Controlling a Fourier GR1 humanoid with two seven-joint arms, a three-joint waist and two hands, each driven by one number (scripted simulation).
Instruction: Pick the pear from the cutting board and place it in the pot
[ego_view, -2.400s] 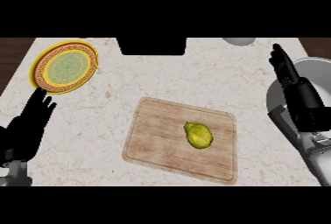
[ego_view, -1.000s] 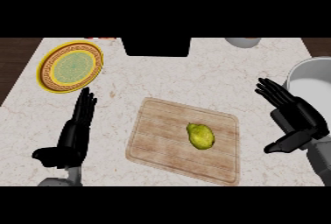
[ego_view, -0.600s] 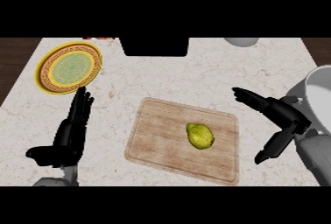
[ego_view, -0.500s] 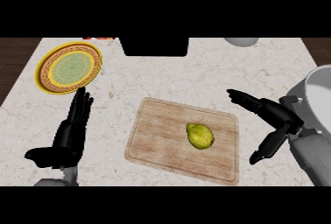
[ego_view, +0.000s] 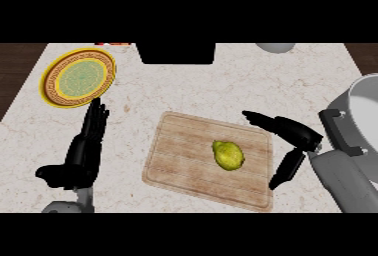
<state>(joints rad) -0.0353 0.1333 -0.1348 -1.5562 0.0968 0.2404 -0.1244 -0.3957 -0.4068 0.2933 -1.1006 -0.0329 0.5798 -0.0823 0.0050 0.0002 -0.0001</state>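
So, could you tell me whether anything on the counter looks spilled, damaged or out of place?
Nothing stands out. The pear lies intact on the cutting board, which sits slightly askew on the counter. The plate and pot look undisturbed, with no spills.

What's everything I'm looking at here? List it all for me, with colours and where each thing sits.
pear: one, yellow-green, on the cutting board, untouched.
cutting board: one, light wood, centre of the counter.
plate: one, yellow rim with green middle, far left.
pot: one, grey, right edge, partly cut off.
counter: one, pale marble.
left hand: one, black, open, left of the board.
right hand: one, black, open, at the board's right edge beside the pear.
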